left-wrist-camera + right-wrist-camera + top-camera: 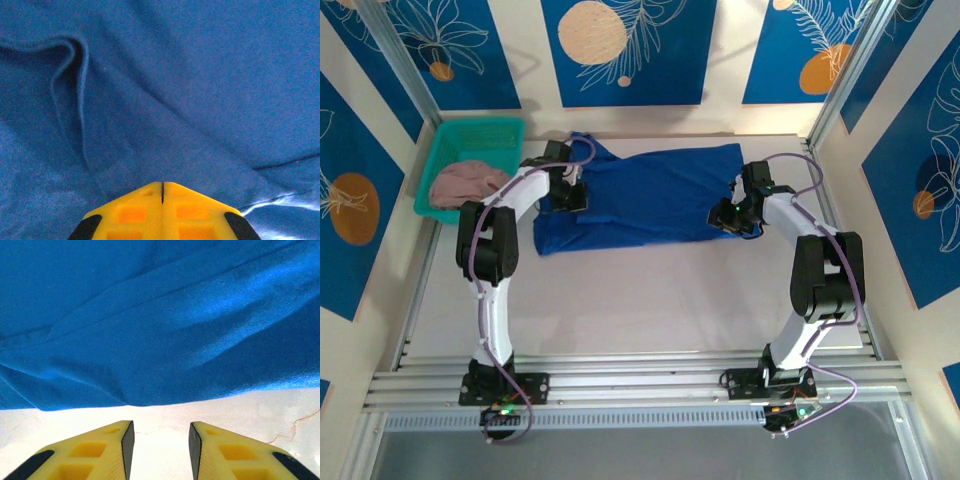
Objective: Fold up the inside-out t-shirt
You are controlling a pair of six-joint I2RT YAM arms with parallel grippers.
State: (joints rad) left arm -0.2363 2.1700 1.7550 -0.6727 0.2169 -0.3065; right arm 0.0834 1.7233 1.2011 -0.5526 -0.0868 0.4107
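At the left end of the shirt (pixel 650 195), which lies spread on the bench (pixel 650 300), your left fingers (pixel 135 212) are closed on a pinch of its cloth, while your right fingers (pixel 90 450) stand apart over bare bench just off its near edge.

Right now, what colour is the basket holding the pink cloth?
The basket is teal green, seen best from the top external view.

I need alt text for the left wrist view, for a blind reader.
The left hand has its yellow fingers shut together against the blue t-shirt, which has a raised crease at upper left. Whether they pinch cloth is unclear.
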